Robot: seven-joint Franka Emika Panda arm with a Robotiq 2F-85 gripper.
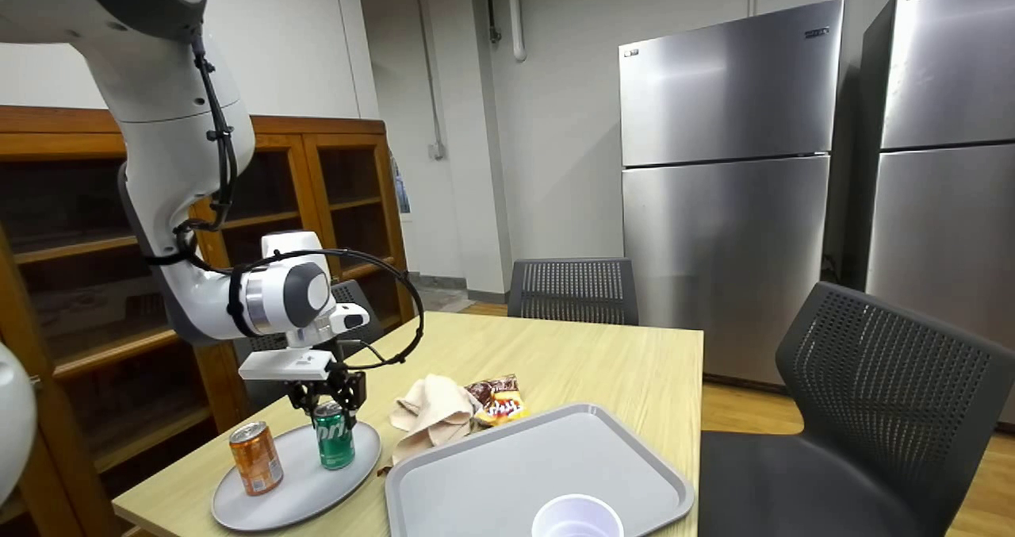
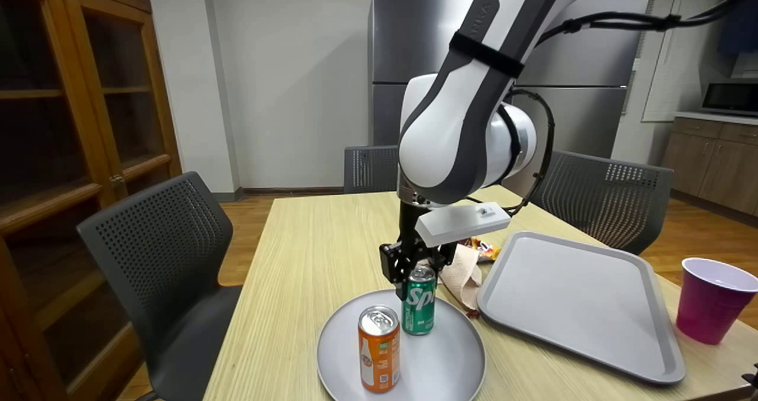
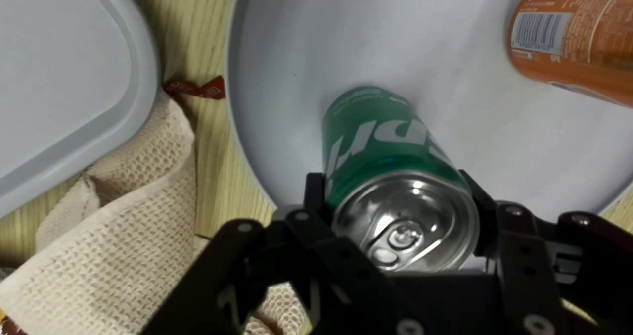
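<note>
On the plate [image 2: 453,356], a green can [image 2: 420,306] stands clasped between jaws.

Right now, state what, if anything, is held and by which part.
The green can, gripped between the fingers by its sides near the top.

In an exterior view, we find plate [image 1: 313,493] by left edge of table [image 1: 571,362], bearing Sprite [image 1: 335,442] and second can [image 1: 256,462]; tray [image 1: 539,454] by right edge, cup [image 1: 577,519] before, cloth [image 1: 436,410] behind.

Open gap between green can [image 3: 378,137] and orange can [image 3: 578,48]
</note>
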